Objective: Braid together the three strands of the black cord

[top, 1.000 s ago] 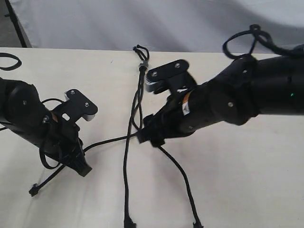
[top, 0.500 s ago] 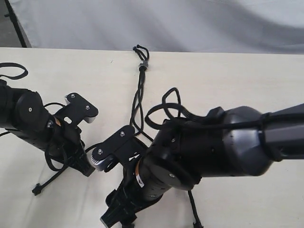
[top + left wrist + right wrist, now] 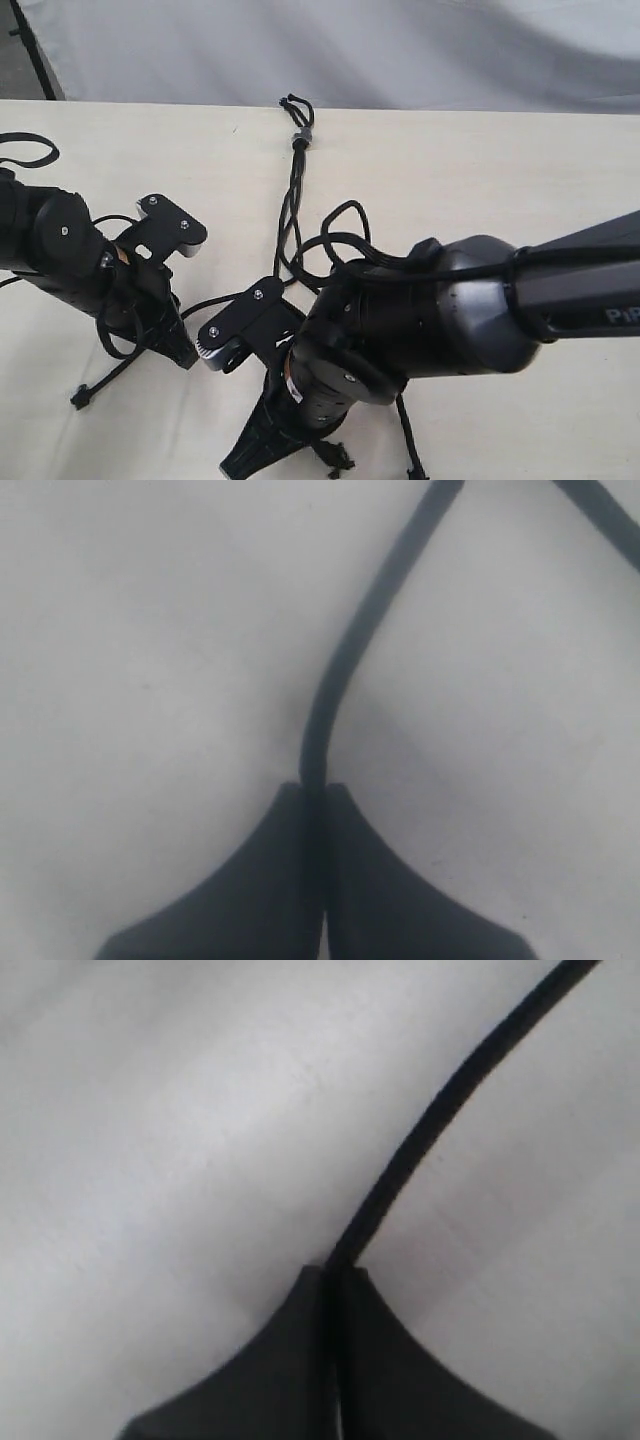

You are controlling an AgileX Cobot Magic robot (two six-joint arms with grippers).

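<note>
While the black cord (image 3: 300, 137) lies knot-end at the far surface (image 3: 520, 180) edge, exterior: three strands (image 3: 290, 215) only loosely crossed, braid barely begun, bare room right | left wrist: left end effector (image 3: 312, 792) pinched onto one strand (image 3: 345, 660) | right wrist: right end effector (image 3: 332, 1278) clamped on second strand (image 3: 440, 1110)

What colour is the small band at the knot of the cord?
Grey; the band shows best in the exterior view, on the black cord.
</note>
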